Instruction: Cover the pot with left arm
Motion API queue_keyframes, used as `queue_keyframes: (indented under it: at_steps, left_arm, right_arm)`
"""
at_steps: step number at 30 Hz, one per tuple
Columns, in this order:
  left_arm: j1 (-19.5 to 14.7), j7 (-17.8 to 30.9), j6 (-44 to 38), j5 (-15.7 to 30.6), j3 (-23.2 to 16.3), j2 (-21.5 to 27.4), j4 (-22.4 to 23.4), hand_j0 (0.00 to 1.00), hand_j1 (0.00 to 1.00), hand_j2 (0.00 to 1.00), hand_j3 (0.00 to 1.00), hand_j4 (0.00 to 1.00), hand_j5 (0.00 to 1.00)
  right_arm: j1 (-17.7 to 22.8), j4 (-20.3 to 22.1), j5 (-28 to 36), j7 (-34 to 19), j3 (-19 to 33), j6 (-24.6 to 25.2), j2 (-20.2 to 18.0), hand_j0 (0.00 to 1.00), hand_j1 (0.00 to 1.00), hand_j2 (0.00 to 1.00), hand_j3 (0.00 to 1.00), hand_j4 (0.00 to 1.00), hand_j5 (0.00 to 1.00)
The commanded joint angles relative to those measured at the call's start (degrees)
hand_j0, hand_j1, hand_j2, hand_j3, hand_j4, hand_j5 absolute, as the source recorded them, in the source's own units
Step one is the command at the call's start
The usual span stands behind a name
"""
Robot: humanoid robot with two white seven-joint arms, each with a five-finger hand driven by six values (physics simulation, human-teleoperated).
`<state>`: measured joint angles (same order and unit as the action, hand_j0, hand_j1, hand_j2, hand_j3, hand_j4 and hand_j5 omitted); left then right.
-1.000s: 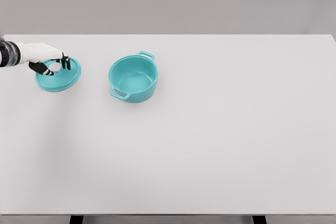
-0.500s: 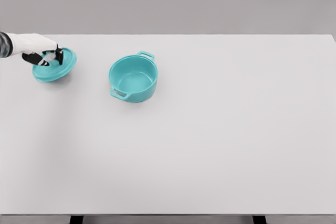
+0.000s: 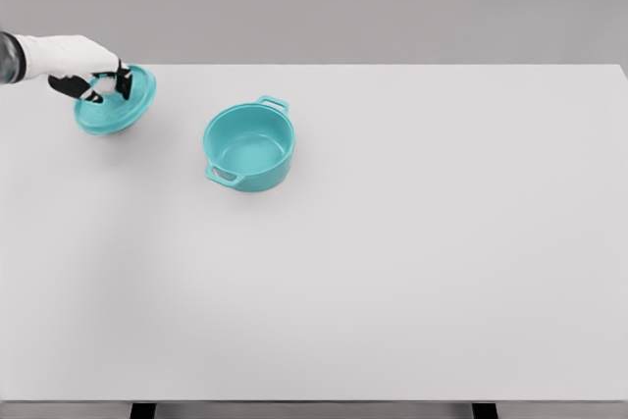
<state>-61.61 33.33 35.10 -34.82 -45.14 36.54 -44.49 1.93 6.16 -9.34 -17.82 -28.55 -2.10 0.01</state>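
Left arm cut off at frame edge, left hand (image 3: 90, 74) clamped on teal lid's (image 3: 120, 105) knob, knob hidden by fingers, lid tilted, teal pot (image 3: 249, 147) uncovered, nothing inside, white tabletop (image 3: 412, 242).

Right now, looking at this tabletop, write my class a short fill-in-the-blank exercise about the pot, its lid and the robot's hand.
1. The left hand grips the ____ by its knob.
2. The pot stands open, its colour ____.
3. The lid is to the pot's ____ in the picture.

Missing words: lid; teal; left
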Motion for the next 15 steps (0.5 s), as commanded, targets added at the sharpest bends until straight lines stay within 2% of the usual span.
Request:
queue_keyframes:
  at_steps: [1, 8, 11, 15]
  left_arm:
    - [0.0, 0.0, -0.1, 0.4, 0.1, 0.0, -1.9, 0.50, 0.50, 0.50, 0.50, 0.50, 0.50]
    - [0.0, 0.1, -0.1, 1.8, 0.1, 0.1, -10.2, 0.50, 0.50, 0.50, 0.50, 0.50, 0.50]
    - [0.0, 0.1, -0.1, 1.9, 0.1, -0.1, -11.3, 0.50, 0.50, 0.50, 0.50, 0.50, 0.50]
    - [0.0, 0.1, -0.1, 1.9, -0.1, 0.0, -18.8, 0.50, 0.50, 0.50, 0.50, 0.50, 0.50]
  right_arm:
    - [0.0, 0.0, 0.0, 0.0, 0.0, 0.0, 0.0, 1.00, 1.00, 1.00, 1.00, 1.00, 1.00]
    - [0.0, 0.0, 0.0, 0.0, 0.0, 0.0, 0.0, 1.00, 1.00, 1.00, 1.00, 1.00, 1.00]
    - [0.0, 0.0, 0.0, 0.0, 0.0, 0.0, 0.0, 1.00, 1.00, 1.00, 1.00, 1.00, 1.00]
    - [0.0, 0.0, 0.0, 0.0, 0.0, 0.0, 0.0, 1.00, 1.00, 1.00, 1.00, 1.00, 1.00]
